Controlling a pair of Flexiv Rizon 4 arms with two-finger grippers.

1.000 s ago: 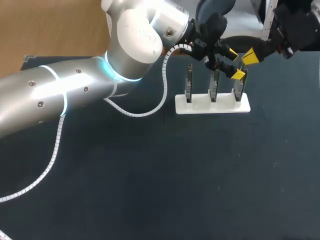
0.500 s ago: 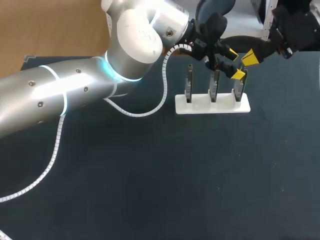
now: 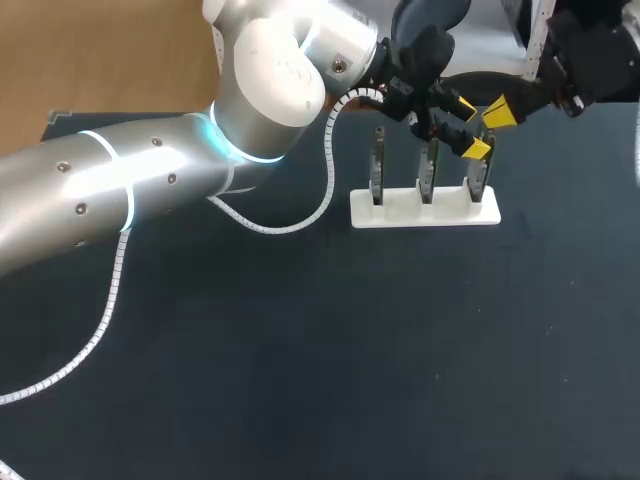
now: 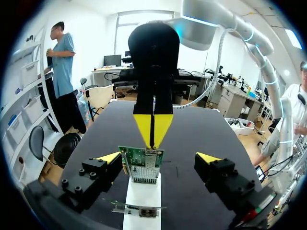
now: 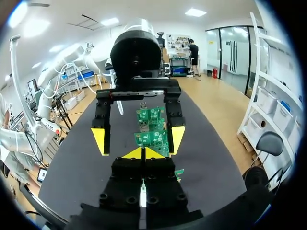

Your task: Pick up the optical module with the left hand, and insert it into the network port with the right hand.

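In the upper middle of the head view, a white rectangular plastic holder (image 3: pixel 400 208) carries three upright circuit boards (image 3: pixel 427 172) in a row, one per slot. My left gripper (image 3: pixel 471 128) hangs over the right-hand board with its fingers spread wide, one on each side of it and neither touching it. The left wrist view shows this green board (image 4: pixel 142 165) standing between the yellow tips with clear gaps. My right gripper (image 3: pixel 500 115), coming in from the upper right, has its fingers pressed together, with the tips right at the same board's top edge. Only the wrist views show that closeness and the boards' green faces; from overhead the boards appear edge-on. I cannot make out the optical module, or whether anything sits between the right fingers.
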